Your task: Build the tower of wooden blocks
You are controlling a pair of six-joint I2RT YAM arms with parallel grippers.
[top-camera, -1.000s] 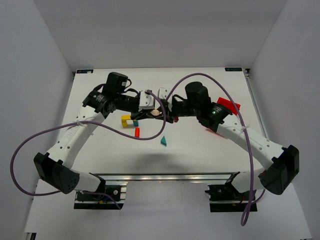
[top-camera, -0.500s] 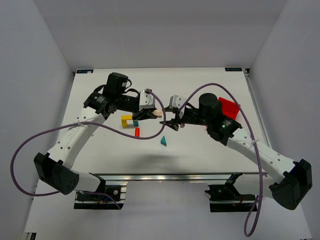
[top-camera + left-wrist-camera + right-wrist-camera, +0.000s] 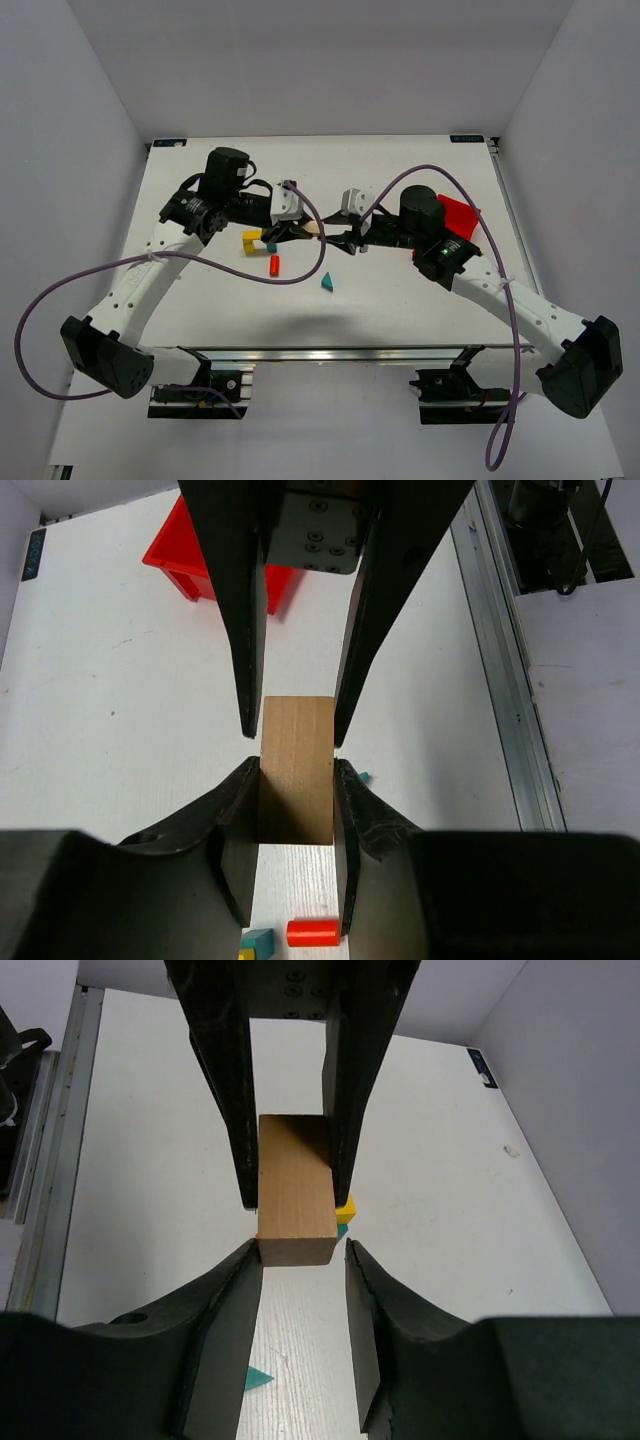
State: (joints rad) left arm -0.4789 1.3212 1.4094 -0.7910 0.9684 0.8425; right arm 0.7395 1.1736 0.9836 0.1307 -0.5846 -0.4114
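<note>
My left gripper [image 3: 292, 230] is shut on the plain tan block [image 3: 314, 228] and holds it above the table; in the left wrist view the block [image 3: 297, 735] sits between my left gripper's [image 3: 297, 772] pads. My right gripper [image 3: 336, 240] faces it, open, its tips beside the block's free end [image 3: 296, 1200]; a gap shows on one side in the right wrist view [image 3: 300, 1252]. On the table lie the yellow arch [image 3: 251, 240] with a teal cube [image 3: 263, 246], a red cylinder [image 3: 274, 264] and the teal triangle [image 3: 326, 283].
A larger red plastic bin [image 3: 458, 213] stands at the right, behind the right arm; it also shows in the left wrist view [image 3: 185, 550]. Purple cables loop over both arms. The table's metal rail runs along the near edge [image 3: 330, 353].
The right arm has drawn back to the right, away from the left gripper. The left gripper keeps the tan block and has shifted slightly left.
</note>
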